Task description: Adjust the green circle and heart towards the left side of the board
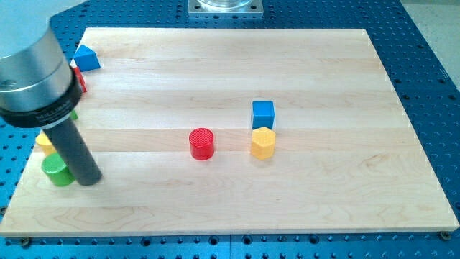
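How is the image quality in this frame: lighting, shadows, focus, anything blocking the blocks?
Camera view: lighting is even and soft, with only faint shadows under the red cylinder and the yellow block; the board shows no harsh glare. The arm's housing at the view's left looms large and slightly soft, hiding part of the blocks behind it. My tip sits just right of the green circle.

My tip (88,178) sits just right of the green cylinder (57,171); blue cube (263,114) behind yellow hexagon (263,142).
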